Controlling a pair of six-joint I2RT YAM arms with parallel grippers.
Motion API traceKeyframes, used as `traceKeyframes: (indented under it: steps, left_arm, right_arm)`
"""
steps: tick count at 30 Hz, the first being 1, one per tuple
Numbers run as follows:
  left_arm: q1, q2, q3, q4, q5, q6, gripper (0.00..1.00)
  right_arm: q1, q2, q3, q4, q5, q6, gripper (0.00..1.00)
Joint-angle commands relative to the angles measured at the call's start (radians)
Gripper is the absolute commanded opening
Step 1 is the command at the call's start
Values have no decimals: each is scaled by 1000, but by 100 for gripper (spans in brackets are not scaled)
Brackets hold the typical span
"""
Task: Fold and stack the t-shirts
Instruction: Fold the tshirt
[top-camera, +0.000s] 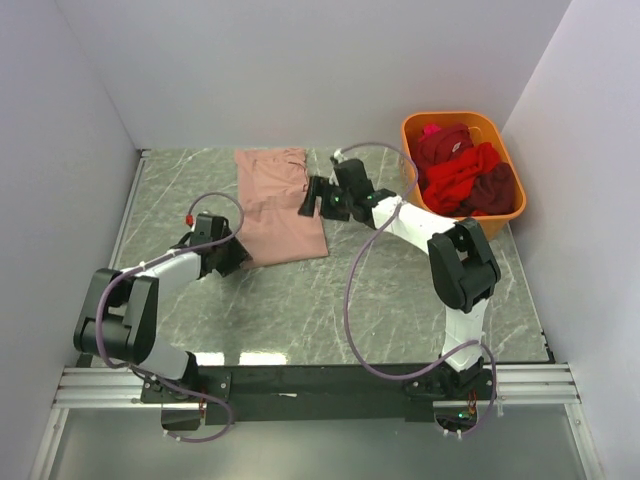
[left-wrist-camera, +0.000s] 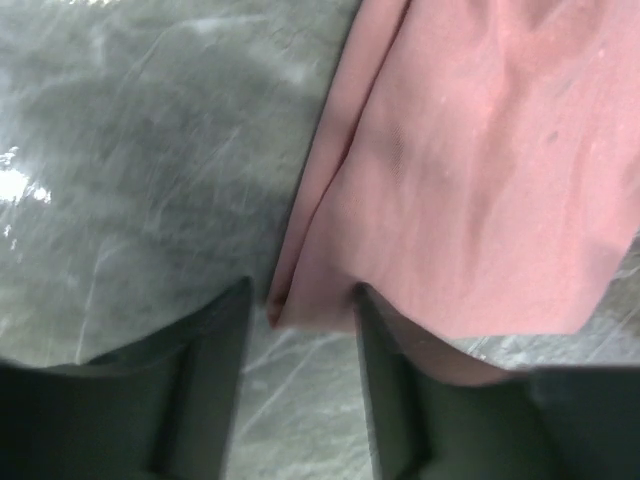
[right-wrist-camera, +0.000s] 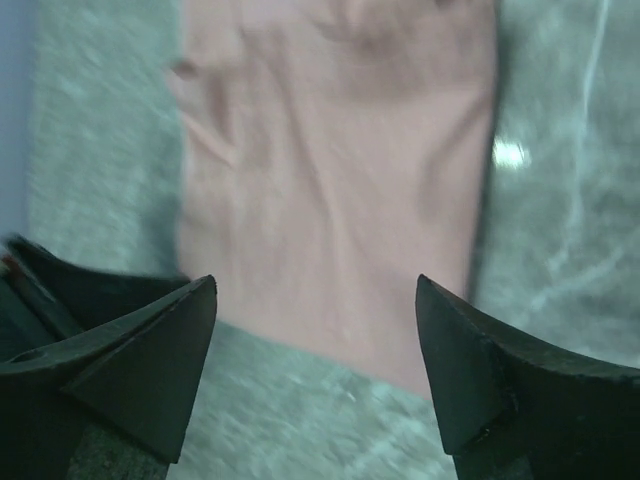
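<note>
A dusty salmon-pink t-shirt (top-camera: 280, 205) lies folded into a long strip at the table's back middle. My left gripper (top-camera: 238, 258) is low at its near-left corner. In the left wrist view the jaws are apart, and the shirt (left-wrist-camera: 480, 180) has its corner between the fingertips of the gripper (left-wrist-camera: 305, 310). My right gripper (top-camera: 310, 200) is open at the strip's right edge. In the right wrist view it (right-wrist-camera: 315, 290) is spread wide over the shirt (right-wrist-camera: 340, 180), holding nothing. A bright red shirt (top-camera: 455, 178), a maroon one (top-camera: 492, 190) and a magenta one (top-camera: 432, 130) lie bunched in the basket.
The orange plastic basket (top-camera: 500, 213) stands at the back right corner against the wall. White walls close the table on the left, back and right. Grey marbled tabletop (top-camera: 400, 300) lies bare in front of the shirt.
</note>
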Motion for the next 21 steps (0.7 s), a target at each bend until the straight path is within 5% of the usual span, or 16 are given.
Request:
traceKeyframes:
  steps: [1,9,21]
  left_arm:
    - [-3,53,27,39,28,20,49]
    - [-5,114,31,30,28,22,1]
    - [-3,119,16,30,19,17,1]
  right_arm:
    - [-9,-26,-77,-33,-40,-19,85]
    - [-9,-10,-169,-53,-100,-10,68]
    - [-4,25,-218,-87,-29,-21,62]
